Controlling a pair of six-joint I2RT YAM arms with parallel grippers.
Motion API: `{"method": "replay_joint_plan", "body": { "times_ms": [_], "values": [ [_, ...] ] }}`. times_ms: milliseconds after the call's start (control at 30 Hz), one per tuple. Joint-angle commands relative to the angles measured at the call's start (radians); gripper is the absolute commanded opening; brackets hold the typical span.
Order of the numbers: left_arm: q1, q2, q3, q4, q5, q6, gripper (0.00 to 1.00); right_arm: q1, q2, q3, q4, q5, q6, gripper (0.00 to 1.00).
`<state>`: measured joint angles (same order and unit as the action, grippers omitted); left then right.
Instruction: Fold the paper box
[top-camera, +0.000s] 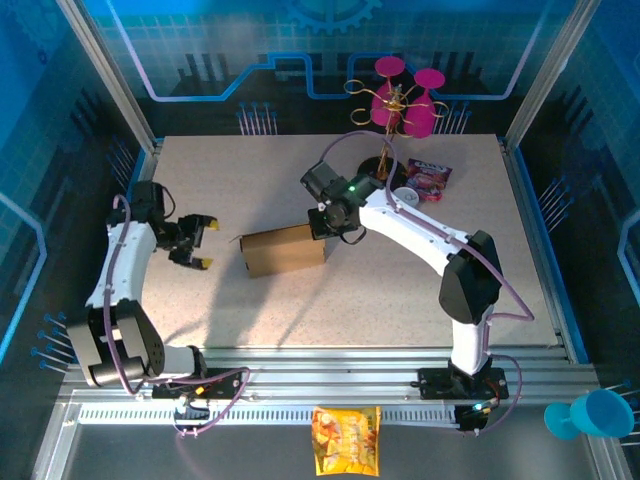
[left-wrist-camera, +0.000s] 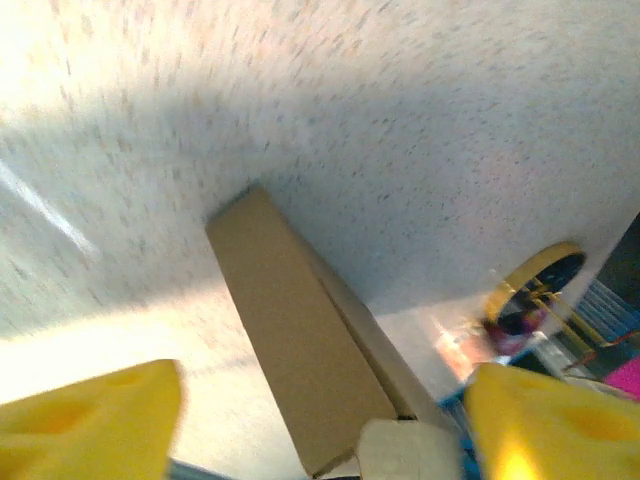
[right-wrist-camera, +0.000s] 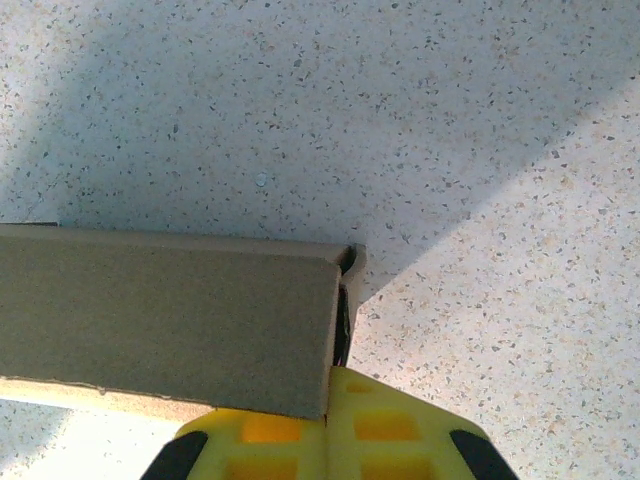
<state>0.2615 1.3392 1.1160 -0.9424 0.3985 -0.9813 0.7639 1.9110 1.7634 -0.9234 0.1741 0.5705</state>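
The left gripper (top-camera: 206, 244) hangs spread and empty, and the risk starts there. If it pushes in at the box (top-camera: 283, 250) just ahead of its fingertips, the light cardboard could swing or twist, since nothing braces its long sides. The box lies between the two tools, its near end facing the left fingertips without touching. At its far end the right gripper (top-camera: 322, 222) is pressed together against the corner; whether it pinches a wall there I cannot tell. A loose hold could let that end slip.
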Motion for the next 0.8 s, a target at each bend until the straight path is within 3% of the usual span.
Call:
{"method": "replay_joint_plan", "body": {
  "times_ms": [0, 100, 233, 367, 467, 767],
  "values": [
    [-0.074, -0.055, 0.09, -0.11, -0.164, 0.36, 0.5, -0.014, 0.029, 0.042, -0.071, -0.028, -0.03, 0.0],
    [-0.172, -0.068, 0.13, -0.141, -0.251, 0.497, 0.45, -0.021, 0.044, 0.061, -0.088, -0.046, -0.035, 0.0],
    [-0.231, -0.1, 0.112, -0.124, -0.252, 0.606, 0.43, -0.028, 0.051, 0.068, -0.095, -0.06, -0.037, 0.0],
    [-0.311, -0.126, 0.101, -0.124, -0.311, 0.738, 0.46, -0.036, 0.063, 0.078, -0.104, -0.082, -0.045, 0.0],
    [-0.349, -0.137, 0.078, -0.096, -0.39, 0.792, 0.57, -0.039, 0.063, 0.077, -0.104, -0.091, -0.052, 0.0],
    [-0.433, -0.089, 0.043, -0.037, -0.482, 0.918, 0.56, -0.049, 0.07, 0.075, -0.103, -0.113, -0.062, 0.0]
  ]
}}
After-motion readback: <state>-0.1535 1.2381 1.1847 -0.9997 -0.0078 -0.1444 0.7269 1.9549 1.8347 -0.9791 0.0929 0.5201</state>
